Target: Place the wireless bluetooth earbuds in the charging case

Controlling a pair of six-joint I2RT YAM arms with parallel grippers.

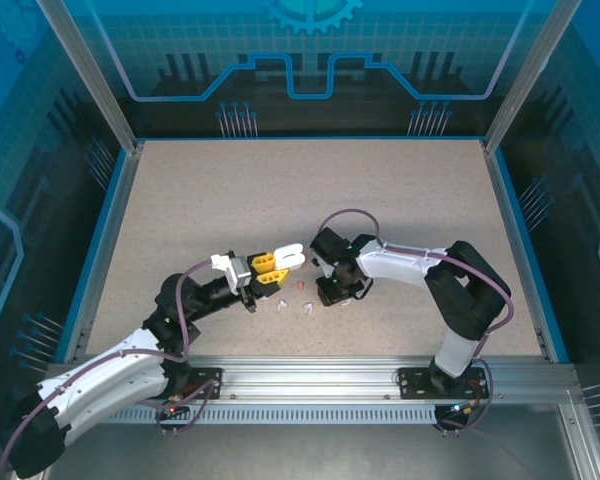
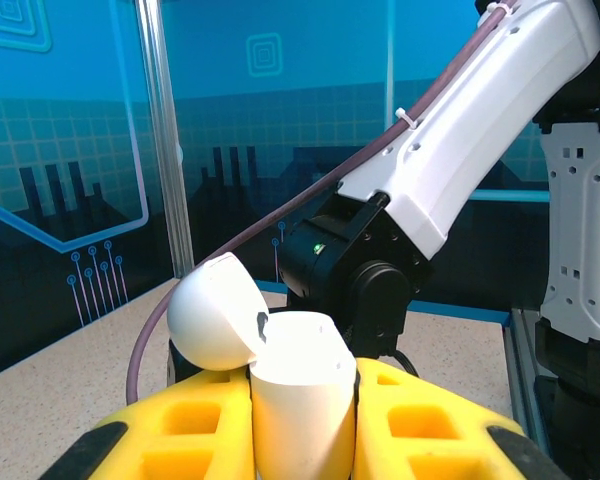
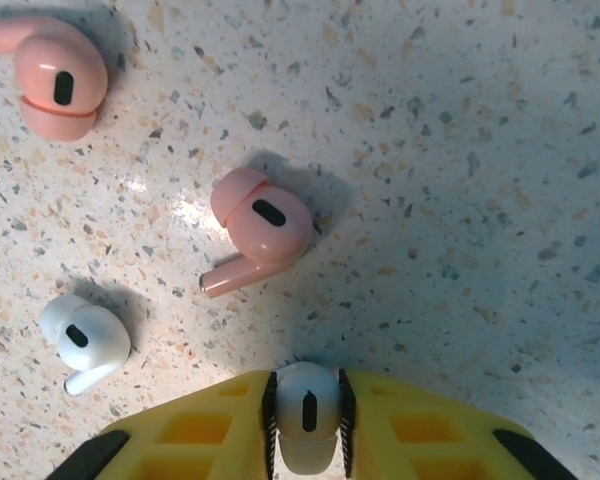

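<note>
Above the tabletop [image 3: 460, 150], the left gripper [image 2: 305, 445] clamps the lid-open white charging case [image 2: 300, 375], its interior hidden. The right gripper [image 3: 307, 440] pinches a white earbud [image 3: 307, 405], not yet inserted. One salmon earbud [image 3: 260, 225], a second salmon earbud [image 3: 60, 80] and a loose white earbud [image 3: 83, 340] lie on the tabletop, waiting.

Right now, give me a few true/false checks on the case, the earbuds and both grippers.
1. The left gripper holds the charging case with its lid open. True.
2. The right gripper is empty. False: the held white earbud sits between its fingers.
3. Two salmon earbuds lie on the table. True.
4. The loose white earbud touches a salmon one. False: it lies apart from both.
</note>
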